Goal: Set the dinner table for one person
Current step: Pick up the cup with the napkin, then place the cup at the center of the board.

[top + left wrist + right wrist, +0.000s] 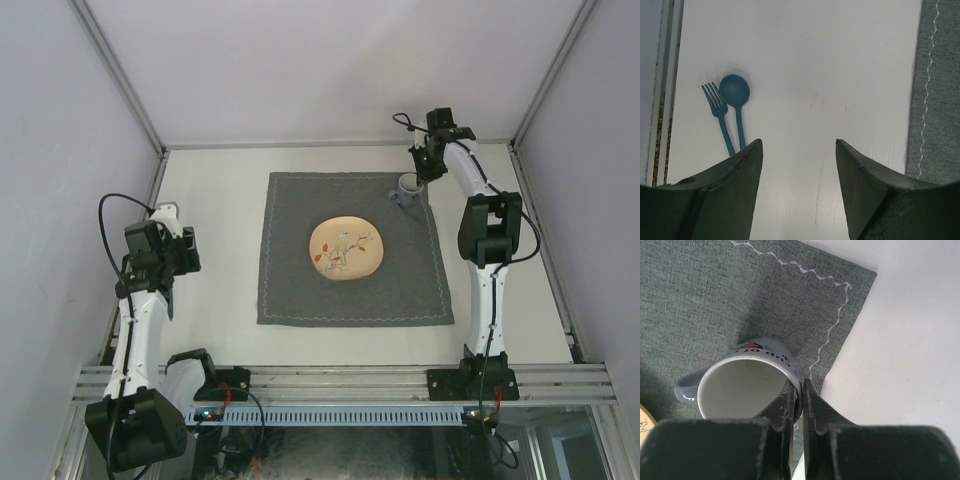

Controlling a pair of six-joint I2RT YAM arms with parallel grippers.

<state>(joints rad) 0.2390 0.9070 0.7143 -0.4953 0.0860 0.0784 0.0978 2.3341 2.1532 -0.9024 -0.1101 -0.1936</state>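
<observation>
A grey mug (407, 186) stands on the far right corner of a dark grey stitched cloth (300, 285) on the off-white dinner table (215, 190). My right gripper (421, 172) is shut on it; in the right wrist view the gripper (801, 383) pinches the rim of the mug (747, 385), one finger inside, one outside. A cream plate (345, 248) with a bird drawing lies at the cloth's middle. My left gripper (799, 142) hangs open and empty above bare table. A teal fork (717, 110) and a teal spoon (735, 95) lie side by side ahead of its left finger.
Metal rails (340, 380) edge the table, and grey walls enclose it on three sides. The cloth's stitched edge (935, 90) shows at the right of the left wrist view. The left arm (158, 250) stands over the table's left strip.
</observation>
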